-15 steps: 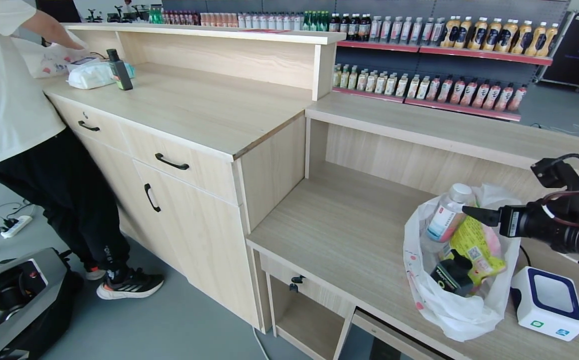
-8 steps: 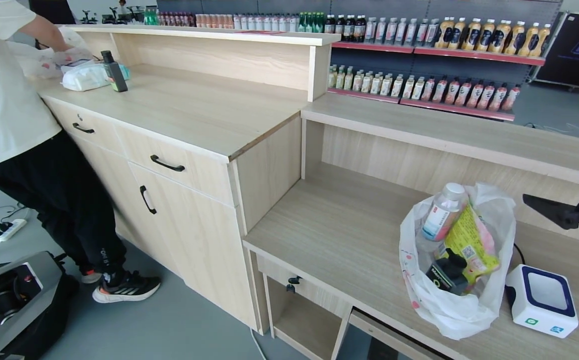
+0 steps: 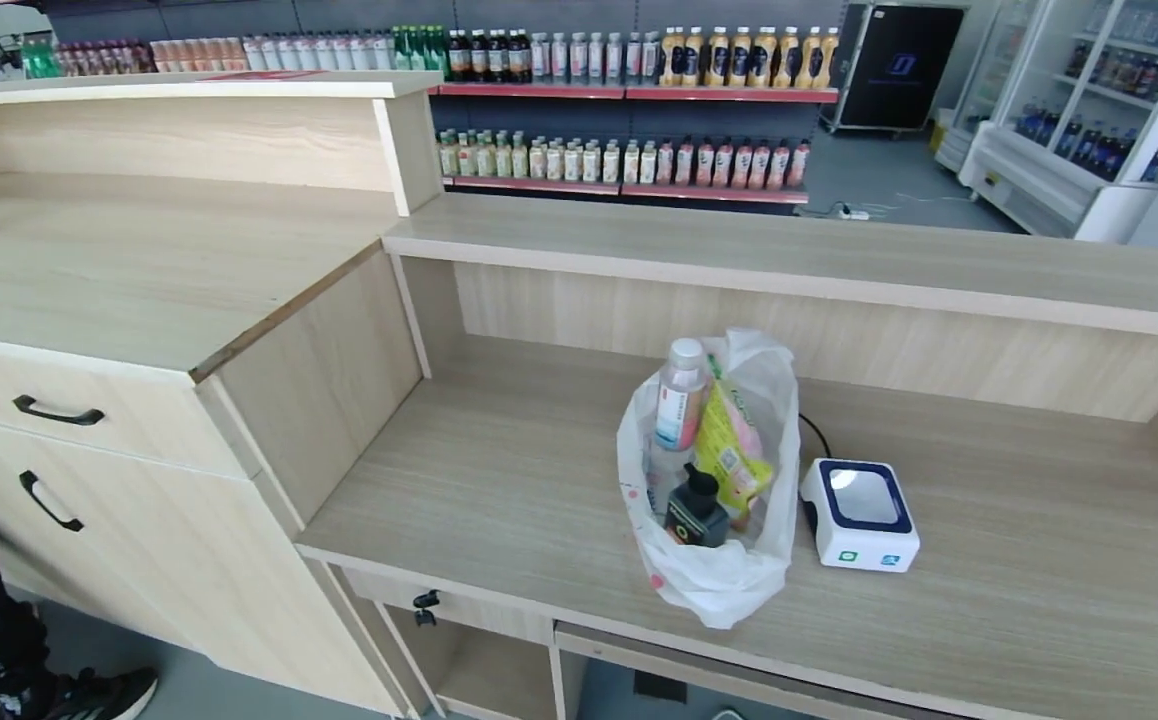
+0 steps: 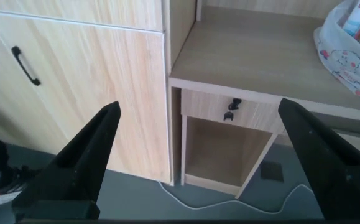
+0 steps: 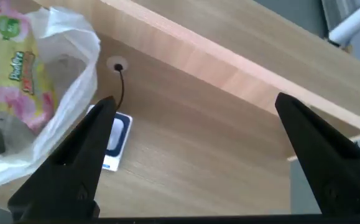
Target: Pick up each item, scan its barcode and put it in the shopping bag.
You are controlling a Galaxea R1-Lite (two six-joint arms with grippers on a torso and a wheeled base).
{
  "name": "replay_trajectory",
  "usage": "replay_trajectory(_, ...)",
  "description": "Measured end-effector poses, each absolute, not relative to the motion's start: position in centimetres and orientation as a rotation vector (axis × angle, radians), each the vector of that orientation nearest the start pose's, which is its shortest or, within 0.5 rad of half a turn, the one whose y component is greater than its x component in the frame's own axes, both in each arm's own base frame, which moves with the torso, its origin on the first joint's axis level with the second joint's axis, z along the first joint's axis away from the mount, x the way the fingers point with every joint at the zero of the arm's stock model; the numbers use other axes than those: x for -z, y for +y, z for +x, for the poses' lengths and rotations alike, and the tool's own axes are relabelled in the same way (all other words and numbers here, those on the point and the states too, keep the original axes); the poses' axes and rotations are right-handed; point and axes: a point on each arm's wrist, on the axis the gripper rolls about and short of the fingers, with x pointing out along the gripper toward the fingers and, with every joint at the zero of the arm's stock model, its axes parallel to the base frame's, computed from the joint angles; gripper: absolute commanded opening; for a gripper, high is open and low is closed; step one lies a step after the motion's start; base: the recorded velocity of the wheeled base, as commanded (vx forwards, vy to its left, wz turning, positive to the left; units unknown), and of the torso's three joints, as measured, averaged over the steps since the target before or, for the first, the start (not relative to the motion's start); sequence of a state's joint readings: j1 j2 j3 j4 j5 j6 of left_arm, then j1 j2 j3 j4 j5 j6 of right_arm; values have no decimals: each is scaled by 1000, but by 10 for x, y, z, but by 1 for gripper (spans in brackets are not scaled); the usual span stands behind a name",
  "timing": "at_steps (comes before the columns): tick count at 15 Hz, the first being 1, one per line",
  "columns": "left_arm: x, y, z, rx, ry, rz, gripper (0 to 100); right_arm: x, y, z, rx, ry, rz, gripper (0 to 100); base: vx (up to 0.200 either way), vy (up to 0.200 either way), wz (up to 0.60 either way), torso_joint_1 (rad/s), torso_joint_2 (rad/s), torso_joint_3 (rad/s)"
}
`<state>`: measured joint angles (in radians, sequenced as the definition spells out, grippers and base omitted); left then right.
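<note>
Since a second ago the head camera has swung round, and the right gripper [image 5: 193,98] has drawn back from the bag mouth. On the lower wooden surface [image 3: 539,470] the white plastic shopping bag [image 3: 714,580] stands open, close to the white barcode scanner [image 3: 859,512] on its right. Inside the bag a clear bottle [image 3: 681,400] stands nearly upright, a yellow snack packet [image 3: 729,450] leans against it, and a small dark bottle [image 3: 696,510] sits in front. The right gripper hangs to the right of the scanner with fingers spread wide and nothing held. The left gripper [image 4: 198,104], fingers also wide apart, hangs off the surface's front edge by the cupboard. The right arm is the nearer to the bag, and the items' long axes point up toward it.
</note>
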<state>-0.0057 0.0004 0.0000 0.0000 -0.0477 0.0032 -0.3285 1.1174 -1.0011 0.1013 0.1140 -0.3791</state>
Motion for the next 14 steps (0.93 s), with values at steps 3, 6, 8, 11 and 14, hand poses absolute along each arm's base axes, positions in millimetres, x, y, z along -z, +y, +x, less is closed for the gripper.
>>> replay_trajectory(3, -75, -1, -23, 54, 0, 3, 100, -309, -44, 121, 251, 292, -265, 100, 0, 0, -600, -1, 2, 2)
replay_trajectory(6, -75, -1, -23, 54, 0, 3, 100, -298, -34, 93, 294, 287, -181, 100, 0, 0, -200, -1, 1, 2)
replay_trajectory(8, -75, -1, -23, 53, 1, 3, 100, -269, -25, 69, 307, 275, -130, 100, 0, 0, 0, 0, 0, 0)
replay_trajectory(11, -75, -1, -23, 54, 1, 3, 100, -210, -13, 36, 307, 234, -95, 100, 0, 0, 0, 0, 0, 0)
replay_trajectory(14, -75, -1, -23, 54, 0, 3, 100, -136, -4, 10, 319, 215, -82, 100, 0, 0, 0, 0, 0, 0)
